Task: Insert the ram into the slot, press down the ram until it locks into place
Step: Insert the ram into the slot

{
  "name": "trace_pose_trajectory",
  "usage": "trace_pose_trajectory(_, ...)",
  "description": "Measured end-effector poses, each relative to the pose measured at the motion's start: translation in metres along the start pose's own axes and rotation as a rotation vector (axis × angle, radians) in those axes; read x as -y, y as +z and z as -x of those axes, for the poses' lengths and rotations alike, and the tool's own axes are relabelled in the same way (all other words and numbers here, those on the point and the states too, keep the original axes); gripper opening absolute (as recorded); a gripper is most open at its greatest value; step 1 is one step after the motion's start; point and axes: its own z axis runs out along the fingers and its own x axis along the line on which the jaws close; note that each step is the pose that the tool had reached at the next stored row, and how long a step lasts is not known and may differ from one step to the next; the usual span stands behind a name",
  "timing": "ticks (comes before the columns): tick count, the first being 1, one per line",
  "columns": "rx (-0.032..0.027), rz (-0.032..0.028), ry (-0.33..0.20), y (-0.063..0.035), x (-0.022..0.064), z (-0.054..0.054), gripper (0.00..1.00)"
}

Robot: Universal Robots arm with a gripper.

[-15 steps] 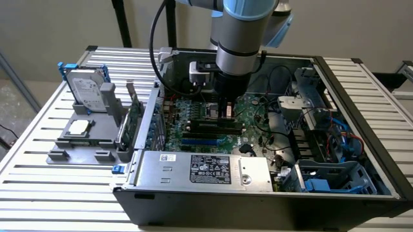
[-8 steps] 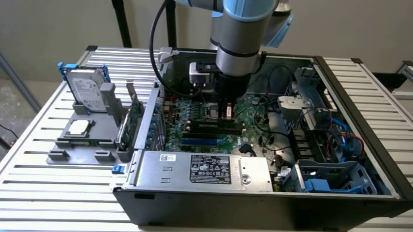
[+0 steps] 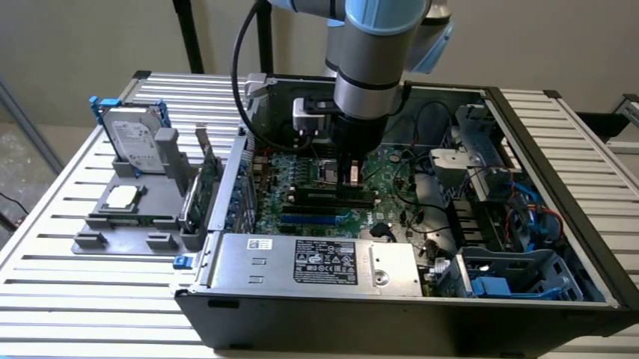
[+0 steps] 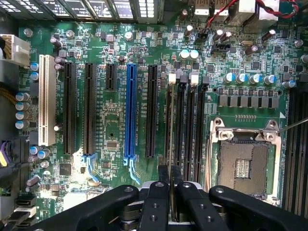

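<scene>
While poised low over the motherboard (image 4: 108,122), gripper (image 4: 170,172): clamped narrowly on the ram (image 4: 172,120), at its top edge.
ram: edge-on, upright along the slot (image 4: 168,139), running out from between the fingers.
slot: black, pale-clipped, outermost of four parallel ones, farthest from the CPU socket (image 4: 243,163).
blue slot (image 4: 130,115): well aside, beyond a black expansion slot (image 4: 151,110).

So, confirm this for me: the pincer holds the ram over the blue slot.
Wrong slot. In the wrist view the pincer holds the ram over a black slot beside the CPU socket, not over the blue slot.
</scene>
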Motion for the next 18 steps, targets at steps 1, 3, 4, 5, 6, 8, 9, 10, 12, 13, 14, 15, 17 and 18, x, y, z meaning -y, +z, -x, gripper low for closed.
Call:
trace_pose_trajectory(1,-0.0001,0.0,0.0,0.0002,0.0,0.0,0.13)
trace_pose_trajectory(3,-0.0002,0.0,0.0,0.0008,0.0,0.0,0.13)
trace_pose_trajectory(4,-0.0002,0.0,0.0,0.001,0.0,0.0,0.13)
trace_pose_trajectory(5,-0.0002,0.0,0.0,0.0013,0.0001,0.0,0.13)
trace_pose_trajectory(6,-0.0002,0.0,0.0,0.0016,0.0001,0.0,0.13)
trace_pose_trajectory(8,-0.0002,0.0,0.0,0.0022,0.0001,0.0,0.13)
trace_pose_trajectory(9,-0.0001,-0.0001,0.0,0.0025,0.0001,0.0,0.13)
trace_pose_trajectory(10,-0.0002,0.0,0.0,0.0027,0.0001,0.0,0.13)
trace_pose_trajectory(12,-0.0006,0.0001,0.0,0.0029,0.0001,0.0,0.15)
trace_pose_trajectory(13,-0.0005,0.0001,0.0,0.0029,0.0001,0.0,0.15)
trace_pose_trajectory(14,-0.0003,0.0001,0.0,0.003,0.0001,0.0,0.21)
trace_pose_trajectory(15,-0.0003,0.0,0.0,0.003,0.0001,0.0,0.21)
trace_pose_trajectory(17,-0.0002,0.0,0.0,0.003,0.0001,0.0,0.21)
trace_pose_trajectory(18,-0.0002,0.0,0.0,0.0025,0.0001,0.0,0.21)
